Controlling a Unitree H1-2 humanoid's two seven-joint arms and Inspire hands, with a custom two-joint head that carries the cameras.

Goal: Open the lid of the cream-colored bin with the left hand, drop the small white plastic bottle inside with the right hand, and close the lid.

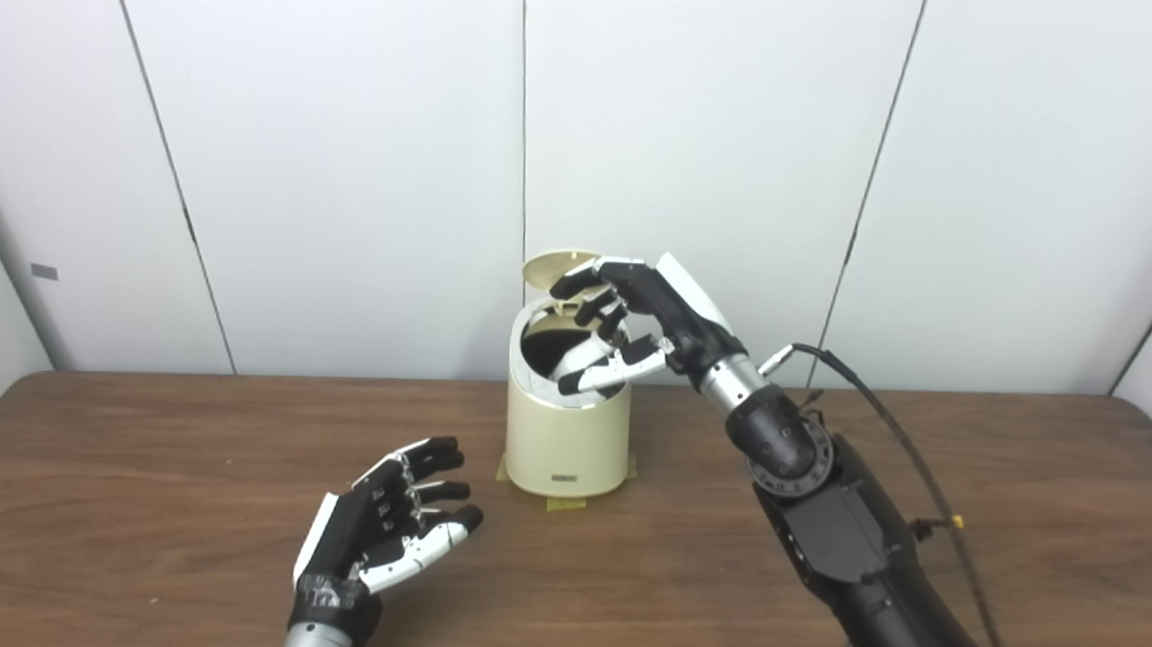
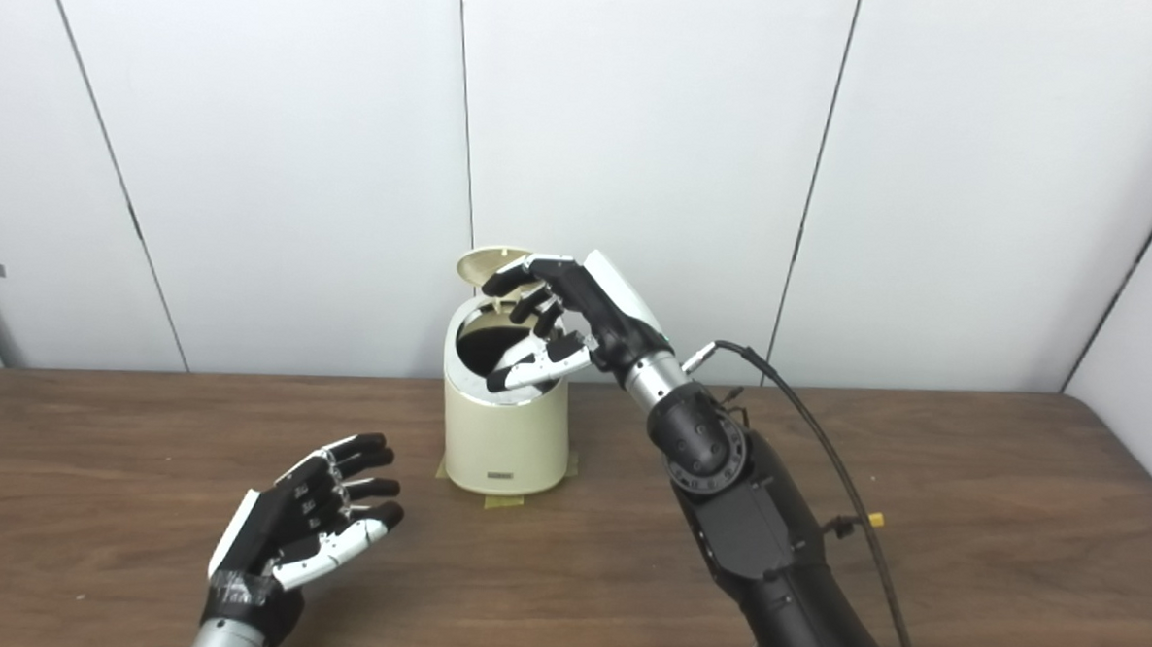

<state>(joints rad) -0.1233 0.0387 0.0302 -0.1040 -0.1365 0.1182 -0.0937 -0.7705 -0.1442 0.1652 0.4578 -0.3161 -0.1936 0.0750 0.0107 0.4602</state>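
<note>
Left eye view shows a brown wooden table (image 1: 142, 460) set against pale wall panels (image 1: 330, 157). Farthest left, at about seven o'clock from the table's middle, the left hand (image 1: 387, 524) hangs just above the wood, palm turned inward, its fingers (image 1: 434, 451) spread apart and its thumb (image 1: 425, 550) stretched out below them. It holds nothing and is well apart from the bin.

Next, near the middle, the cream bin (image 1: 566, 440) stands upright on the table close to the wall. Strips of yellowish tape (image 1: 565, 503) show at its base. Its lid (image 1: 554, 269) is tipped up at the back, at twelve o'clock from the opening, so the dark inside shows.

Over that opening, coming in from four o'clock, is the right hand (image 1: 634, 326). Its fingers (image 1: 588, 280) curl downward over the rim and its black-tipped white thumb (image 1: 603, 371) points toward nine o'clock across the mouth of the bin. The fingers are partly bent with gaps between them. The white bottle can be made out in the bin's opening, just under this hand, going into the bin.

Farthest right, the black right forearm (image 1: 839, 539) slopes down to five o'clock, with a thin black cable (image 1: 883, 415) arching beside it.
</note>
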